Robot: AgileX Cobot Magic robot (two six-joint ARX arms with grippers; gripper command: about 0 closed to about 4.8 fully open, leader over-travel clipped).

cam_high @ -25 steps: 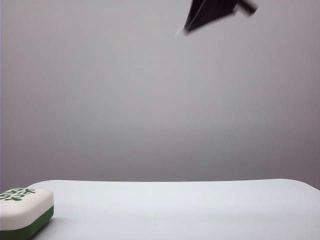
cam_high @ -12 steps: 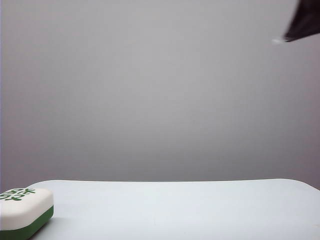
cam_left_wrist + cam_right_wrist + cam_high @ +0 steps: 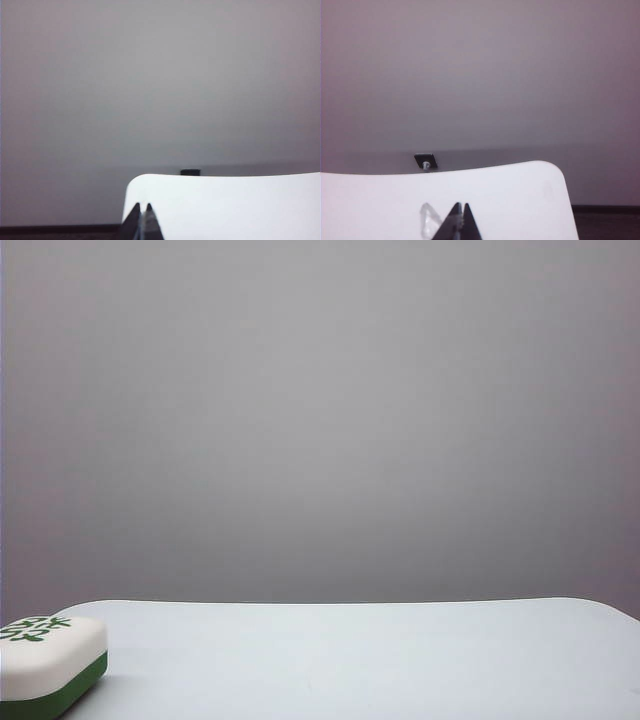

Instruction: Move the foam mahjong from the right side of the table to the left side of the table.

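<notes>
The foam mahjong (image 3: 48, 660), white on top with a dark green base and green characters, lies on the white table (image 3: 360, 660) at the left edge of the exterior view, partly cut off. Neither gripper shows in that view. In the left wrist view my left gripper (image 3: 142, 206) is shut, its tips together over a rounded table corner (image 3: 150, 187), holding nothing. In the right wrist view my right gripper (image 3: 461, 205) is shut and empty, tips together above the table (image 3: 510, 200). The mahjong is out of view in both wrist views.
A plain grey wall fills the background. A small dark fitting (image 3: 425, 161) sits behind the table's far edge in the right wrist view, and a dark block (image 3: 190, 172) shows beyond the edge in the left wrist view.
A dark arm part that crossed the top of the exterior view has moved right and out of the frame. The mahjong has not moved.
</notes>
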